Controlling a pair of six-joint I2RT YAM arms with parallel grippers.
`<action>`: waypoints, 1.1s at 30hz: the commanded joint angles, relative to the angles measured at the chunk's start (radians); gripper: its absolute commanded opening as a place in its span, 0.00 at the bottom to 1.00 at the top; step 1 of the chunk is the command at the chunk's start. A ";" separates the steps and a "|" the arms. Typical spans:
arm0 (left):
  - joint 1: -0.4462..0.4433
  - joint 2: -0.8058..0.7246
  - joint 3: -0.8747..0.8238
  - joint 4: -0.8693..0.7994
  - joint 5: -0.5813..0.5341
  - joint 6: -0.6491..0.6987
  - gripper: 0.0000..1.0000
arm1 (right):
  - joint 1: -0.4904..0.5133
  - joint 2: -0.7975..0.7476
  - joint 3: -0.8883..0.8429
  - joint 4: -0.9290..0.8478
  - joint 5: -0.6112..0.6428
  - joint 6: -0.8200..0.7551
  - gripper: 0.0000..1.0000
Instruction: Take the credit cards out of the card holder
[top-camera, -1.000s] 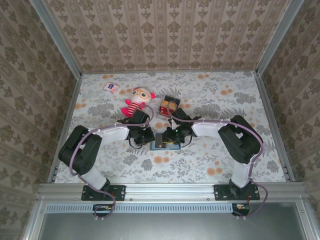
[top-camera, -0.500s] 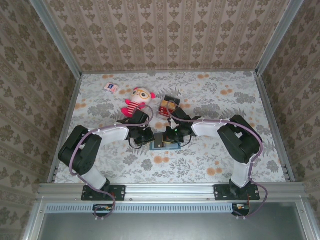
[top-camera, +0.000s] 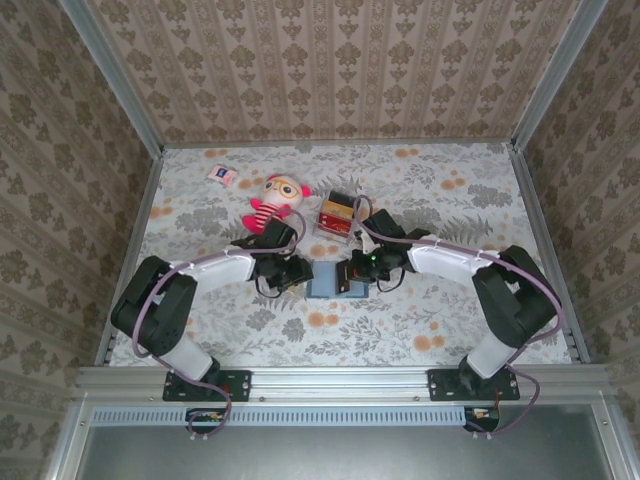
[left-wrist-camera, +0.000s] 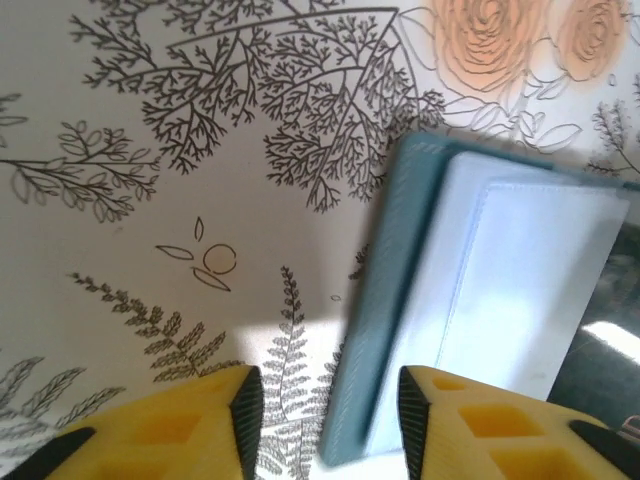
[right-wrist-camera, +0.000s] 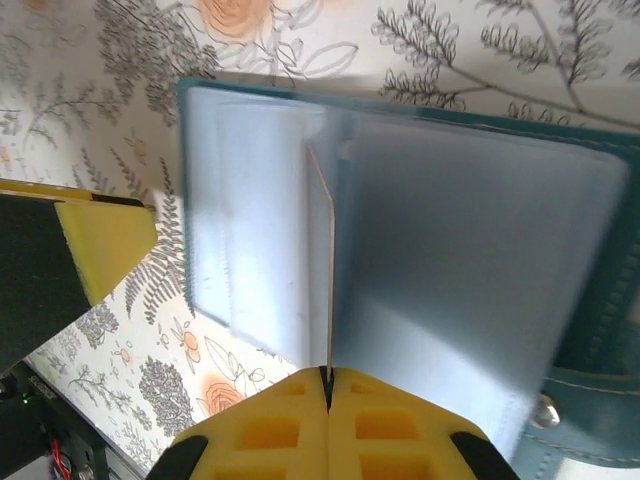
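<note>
The teal card holder lies open on the floral table between both grippers, its light blue-grey inside facing up. My right gripper is shut on a thin credit card, seen edge-on and standing up out of the holder's slots. My left gripper is open, its jaws either side of the holder's teal left edge without touching it. From above, the left gripper and right gripper sit at the holder's two sides. More credit cards, red, tan and dark, stand in a clear box behind.
A red and white plush doll lies behind the left gripper. A small white, pink and blue packet sits at the back left. Patterned walls enclose the table, with bare tablecloth to the right.
My left gripper has opened and let go of the holder's edge. My right gripper has shut on a card and the right arm has swung out to the right.
</note>
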 joint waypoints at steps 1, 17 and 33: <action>0.017 -0.077 0.047 -0.041 0.008 0.025 0.50 | -0.023 -0.072 -0.011 -0.019 -0.025 -0.073 0.00; 0.105 -0.287 -0.064 0.286 0.300 -0.058 0.93 | -0.105 -0.157 -0.018 0.293 -0.422 -0.001 0.00; 0.122 -0.306 -0.092 0.601 0.452 -0.133 0.40 | -0.157 -0.117 0.009 0.495 -0.651 0.115 0.00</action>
